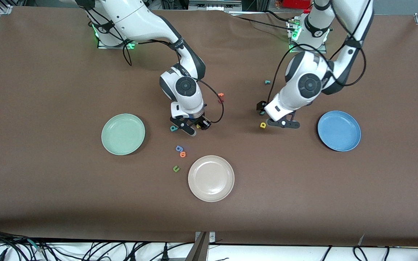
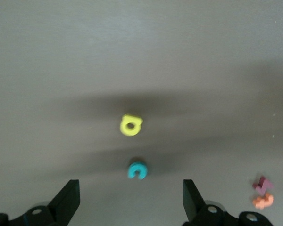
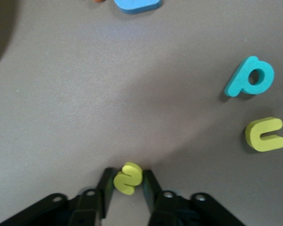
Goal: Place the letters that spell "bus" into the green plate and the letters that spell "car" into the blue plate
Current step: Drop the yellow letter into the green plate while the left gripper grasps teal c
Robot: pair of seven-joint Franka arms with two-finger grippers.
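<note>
Right gripper (image 3: 128, 181) pinches the yellow s (image 3: 128, 178), seemingly touching the table; left gripper (image 2: 131, 197) hangs wide over the teal c (image 2: 137, 170).

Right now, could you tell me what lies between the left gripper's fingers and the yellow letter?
In the left wrist view, only the teal c lies between the left gripper and the yellow a.

Right wrist camera, looking down on the brown table (image 3: 132, 108). The right gripper (image 3: 128, 184) sits at the bottom centre of the frame, its two black fingers (image 3: 104, 188) closed against the sides of the yellow s (image 3: 128, 178). At the right edge lie the teal p (image 3: 250, 76) and, below it, the yellow u (image 3: 265, 134), apart from one another. A blue letter (image 3: 137, 4) is cut off at the top edge.
</note>
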